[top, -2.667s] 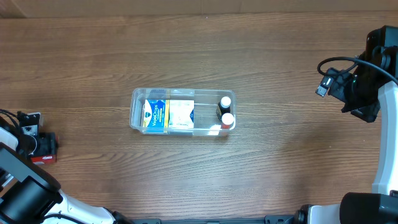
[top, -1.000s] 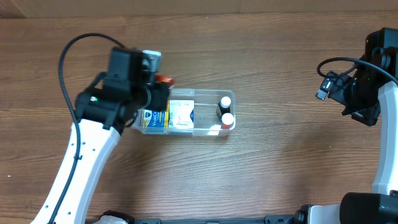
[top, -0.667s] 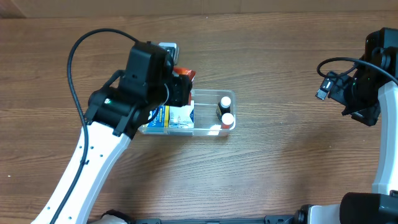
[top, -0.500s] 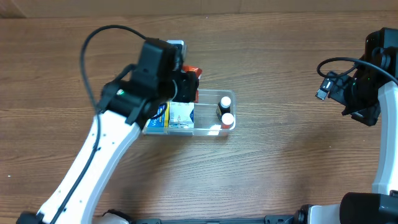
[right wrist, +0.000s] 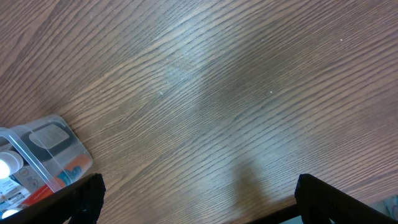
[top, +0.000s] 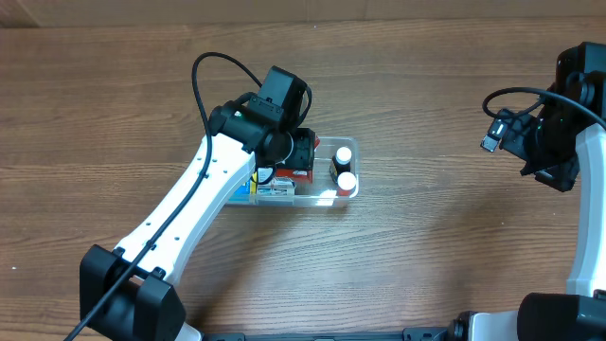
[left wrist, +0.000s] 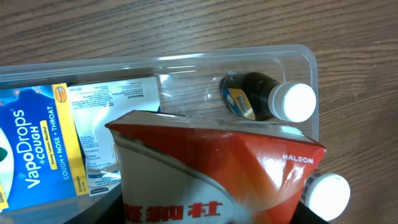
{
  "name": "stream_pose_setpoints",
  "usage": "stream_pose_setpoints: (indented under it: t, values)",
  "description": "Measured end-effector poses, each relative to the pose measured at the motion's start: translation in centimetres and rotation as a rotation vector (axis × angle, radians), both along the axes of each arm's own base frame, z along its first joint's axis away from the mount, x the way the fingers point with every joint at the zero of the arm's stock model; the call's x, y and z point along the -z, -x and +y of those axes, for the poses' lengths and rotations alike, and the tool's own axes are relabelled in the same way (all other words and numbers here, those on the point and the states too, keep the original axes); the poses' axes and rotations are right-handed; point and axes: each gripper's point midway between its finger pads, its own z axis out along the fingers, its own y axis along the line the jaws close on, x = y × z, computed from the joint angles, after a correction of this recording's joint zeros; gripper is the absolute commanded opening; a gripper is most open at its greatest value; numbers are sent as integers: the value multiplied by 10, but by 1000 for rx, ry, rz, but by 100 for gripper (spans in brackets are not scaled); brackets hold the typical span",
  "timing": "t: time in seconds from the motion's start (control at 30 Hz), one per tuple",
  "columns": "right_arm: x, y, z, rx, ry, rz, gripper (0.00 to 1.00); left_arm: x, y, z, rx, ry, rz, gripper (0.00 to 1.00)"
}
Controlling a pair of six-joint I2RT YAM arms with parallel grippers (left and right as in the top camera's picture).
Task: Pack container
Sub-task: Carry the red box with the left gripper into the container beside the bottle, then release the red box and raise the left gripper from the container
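Observation:
The clear plastic container (top: pixel 347 145) sits mid-table and also shows in the left wrist view (left wrist: pixel 308 74) and the right wrist view (right wrist: pixel 53 140). It holds a blue VapoDrops box (left wrist: pixel 34 146), a white box (left wrist: pixel 112 118) and two dark white-capped bottles (top: pixel 343 155) (top: pixel 347 182). My left gripper (top: pixel 301 156) is shut on a red-and-white box (left wrist: pixel 217 171) and holds it over the container's middle, between the white box and the bottles. My right gripper (right wrist: pixel 196 205) is open and empty, far right, above bare table.
The brown wood table (top: pixel 426 256) surrounds the container. The left arm (top: pixel 189 218) reaches diagonally from the front left over the container's left part. The right arm (top: pixel 559 123) stands at the right edge.
My left arm has swung in from the far left edge carrying the red-and-white box, moved right along the container's far side, and now holds it over the container's middle. The right arm has not moved.

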Motion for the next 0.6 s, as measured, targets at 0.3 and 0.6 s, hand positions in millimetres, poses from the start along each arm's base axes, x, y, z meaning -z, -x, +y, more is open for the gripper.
stream_pose_setpoints:
  t: [0.3, 0.6]
  values:
    - [0, 0, 0, 0, 0, 0, 100, 29, 5, -17, 41, -29, 59, 23]
    - [0, 0, 0, 0, 0, 0, 100, 47, 3, -23, 49, -42, 88, 30]
